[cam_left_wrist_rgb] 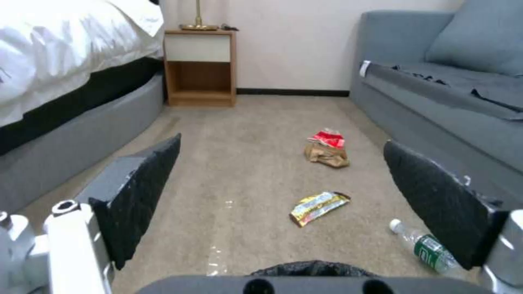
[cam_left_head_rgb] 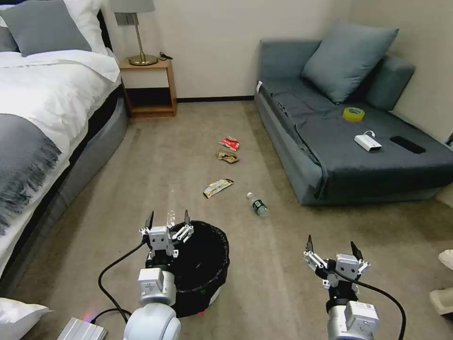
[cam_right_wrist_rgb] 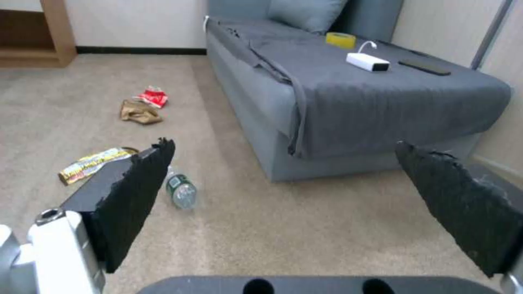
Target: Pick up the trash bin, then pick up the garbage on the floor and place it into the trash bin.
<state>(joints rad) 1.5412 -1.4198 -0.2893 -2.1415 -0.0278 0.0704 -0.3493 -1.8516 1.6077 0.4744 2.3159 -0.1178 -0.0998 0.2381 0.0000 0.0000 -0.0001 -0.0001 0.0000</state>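
Note:
The trash bin [cam_left_head_rgb: 204,264], lined with a crinkly black bag, stands on the beige carpet floor [cam_left_head_rgb: 273,283] close in front of me. My left gripper [cam_left_head_rgb: 167,218] hovers open just above its far-left rim; a sliver of that rim [cam_left_wrist_rgb: 313,267] shows in the left wrist view. My right gripper [cam_left_head_rgb: 331,245] hangs open over bare carpet to the bin's right. Beyond the bin lies the garbage: a clear bottle with a green label [cam_left_head_rgb: 257,205] [cam_right_wrist_rgb: 181,192], a gold-and-white wrapper [cam_left_head_rgb: 218,187] [cam_left_wrist_rgb: 318,207], crumpled brown paper [cam_left_head_rgb: 227,156] [cam_left_wrist_rgb: 326,155] and a red-and-white packet [cam_left_head_rgb: 230,143] [cam_right_wrist_rgb: 152,97].
A grey sofa [cam_left_head_rgb: 330,156] runs along the right, carrying a yellow tape roll [cam_left_head_rgb: 353,114], a white power bank [cam_left_head_rgb: 368,142] and a black phone [cam_left_head_rgb: 407,144]. A bed [cam_left_head_rgb: 42,118] lines the left, with a wooden nightstand [cam_left_head_rgb: 147,87] at the far wall. Light-coloured footwear [cam_left_head_rgb: 446,278] sits at the right edge.

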